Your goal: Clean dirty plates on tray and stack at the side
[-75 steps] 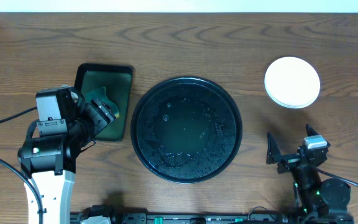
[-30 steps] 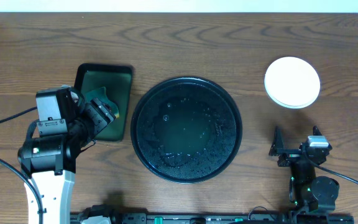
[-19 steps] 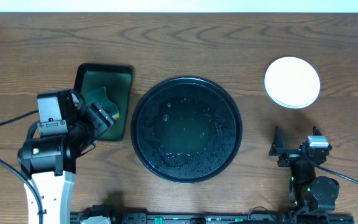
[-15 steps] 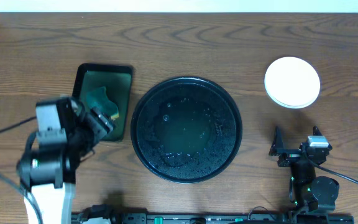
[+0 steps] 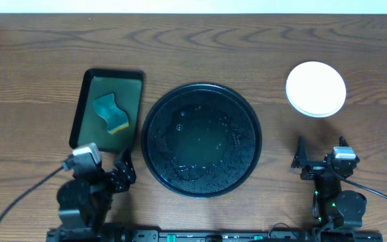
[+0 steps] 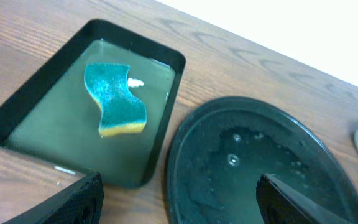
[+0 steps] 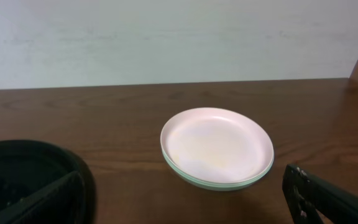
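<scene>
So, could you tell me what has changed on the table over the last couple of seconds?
The left gripper has drawn back from over the green tray to the table's near edge, open and empty, leaving the sponge lying in that tray. The right gripper shifted slightly early on and is still open. The black tray and the stack of plates stayed put.

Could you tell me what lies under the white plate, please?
A pale green plate rim peeks out beneath the white plate; the rest is covered, so I cannot count the plates below.
</scene>
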You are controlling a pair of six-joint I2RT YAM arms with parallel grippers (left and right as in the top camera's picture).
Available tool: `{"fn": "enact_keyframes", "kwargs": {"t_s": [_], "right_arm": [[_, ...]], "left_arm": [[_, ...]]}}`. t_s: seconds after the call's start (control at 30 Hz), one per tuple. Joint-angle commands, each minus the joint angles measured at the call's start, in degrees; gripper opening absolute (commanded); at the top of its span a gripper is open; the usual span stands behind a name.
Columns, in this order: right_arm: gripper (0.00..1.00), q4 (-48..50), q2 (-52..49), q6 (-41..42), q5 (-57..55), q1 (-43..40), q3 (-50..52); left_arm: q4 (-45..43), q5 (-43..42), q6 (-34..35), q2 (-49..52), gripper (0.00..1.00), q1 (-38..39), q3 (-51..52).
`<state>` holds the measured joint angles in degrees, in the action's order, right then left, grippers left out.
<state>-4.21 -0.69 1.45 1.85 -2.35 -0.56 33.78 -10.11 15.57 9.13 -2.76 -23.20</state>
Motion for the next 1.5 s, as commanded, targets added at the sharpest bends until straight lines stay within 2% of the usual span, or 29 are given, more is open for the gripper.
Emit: {"fn": "enact_keyframes", "kwargs": {"t_s": [0.0, 0.27, 0.4, 0.5, 0.57, 0.9, 1.47], "right_arm": [[0.99, -0.07, 0.42, 0.20, -0.31, -0.46, 0.24], [0.99, -0.07, 0.42, 0.20, -0.31, -0.46, 0.24], [0.99, -0.04, 0.42, 0.20, -0.31, -0.46, 0.24], [0.99, -0.04, 0.42, 0.20, -0.31, -0.46, 0.24], [0.99, -0.04, 0.42, 0.20, -0.31, -0.46, 0.24], [0.99, -0.04, 0.42, 0.20, -0.31, -0.46, 0.24], [0.99, -0.04, 0.42, 0.20, -0.31, -0.46, 0.24]], "left_arm": [[-5.27, 0.72, -2.45, -5.38, 0.79, 0.33, 6.38], [-27.89, 0.81, -2.49, -9.01, 0.79, 0.33, 17.57], [-33.90, 2.95, -2.62, -9.03, 0.79, 0.33, 20.85], [-34.91, 4.79, -2.91, -9.03, 0.79, 0.33, 23.06], [-31.98, 5.49, -4.61, -9.03, 0.79, 0.28, 22.99], [-30.01, 5.22, -20.37, -9.03, 0.79, 0.28, 22.99], [-30.03, 5.25, -20.24, -9.03, 0.79, 0.33, 22.97]]}}
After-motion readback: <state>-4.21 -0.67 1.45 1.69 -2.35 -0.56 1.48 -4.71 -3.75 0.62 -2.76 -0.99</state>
